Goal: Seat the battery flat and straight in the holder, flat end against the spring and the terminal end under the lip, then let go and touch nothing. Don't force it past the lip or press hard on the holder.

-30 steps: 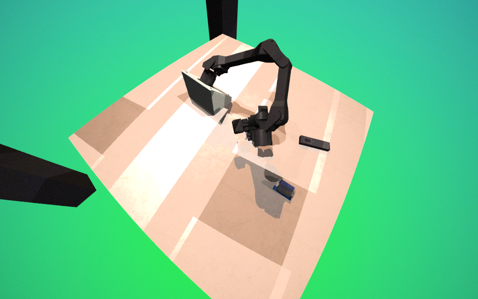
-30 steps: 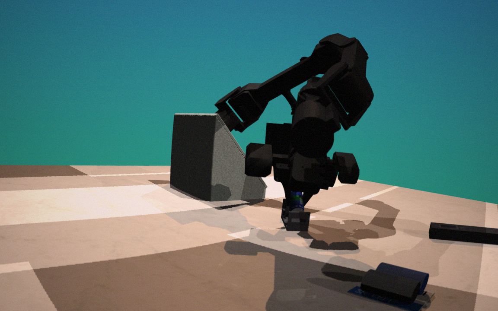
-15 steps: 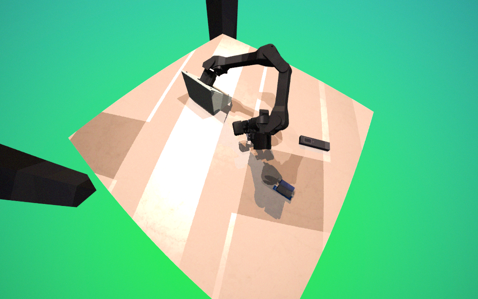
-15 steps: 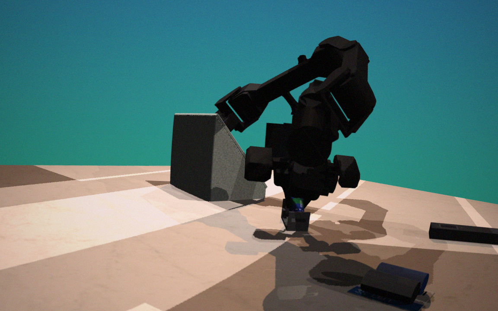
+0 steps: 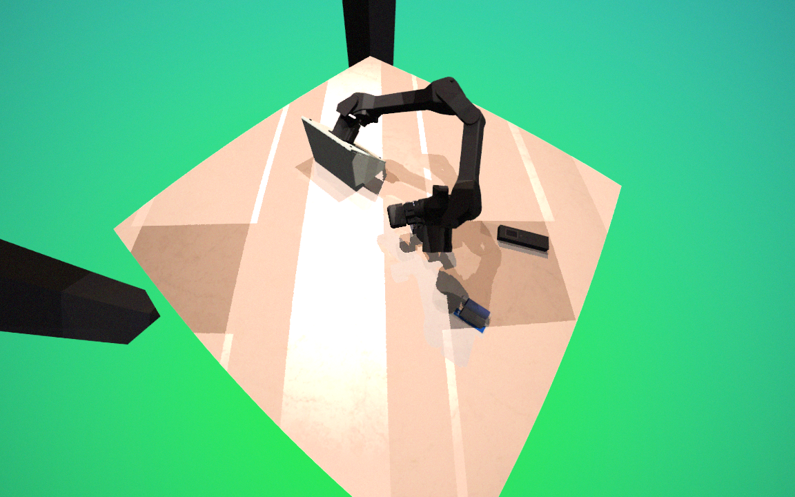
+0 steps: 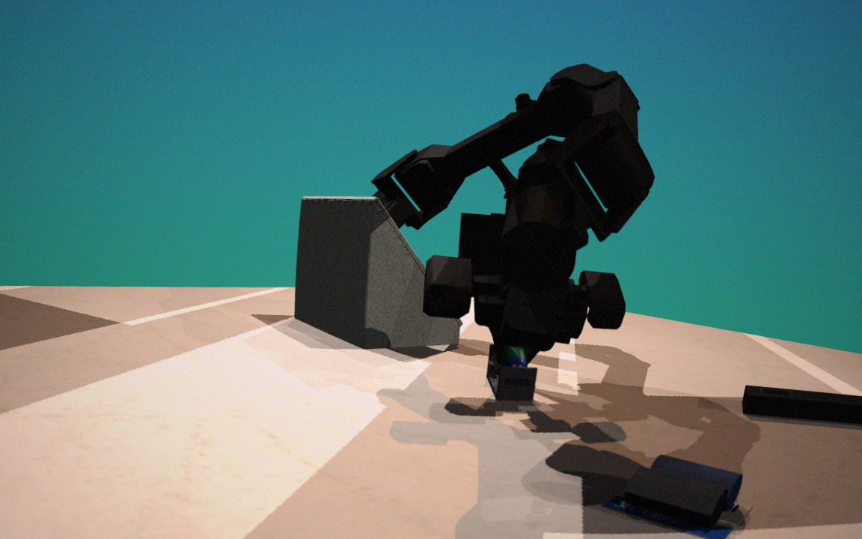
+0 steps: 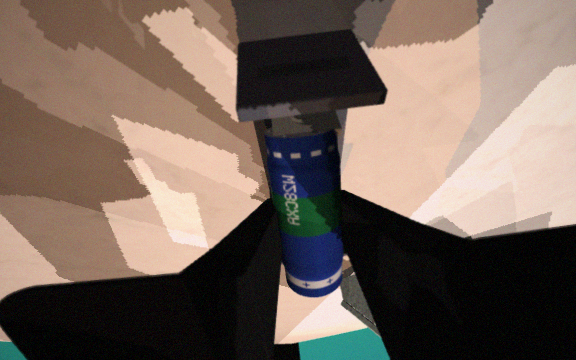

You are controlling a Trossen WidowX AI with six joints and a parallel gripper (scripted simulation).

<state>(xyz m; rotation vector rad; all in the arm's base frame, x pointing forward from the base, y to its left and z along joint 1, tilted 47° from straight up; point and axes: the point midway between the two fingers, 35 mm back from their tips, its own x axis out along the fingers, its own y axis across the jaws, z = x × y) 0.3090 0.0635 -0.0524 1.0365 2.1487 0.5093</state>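
My gripper [image 7: 306, 204] [image 6: 515, 349] is shut on the battery [image 7: 304, 200] [image 6: 516, 354], a blue cylinder with a green band and white print. The fingers grip it around the green band. The black holder [image 7: 308, 75] [image 6: 513, 385] lies on the table right under it. In the wrist view the battery's far end reaches into the holder, up to the dark end wall. The spring is hidden behind that end. The battery's near end lies between my fingers. In the top view my arm hides both battery and holder.
A grey wedge block [image 5: 341, 157] [image 6: 354, 275] stands behind the holder. A flat black bar [image 5: 522, 237] [image 6: 807, 404] lies to the right. A blue board with dark cylinders [image 5: 472, 313] [image 6: 679, 495] lies nearer the front. Dark beams [image 5: 48, 302] stand outside the table.
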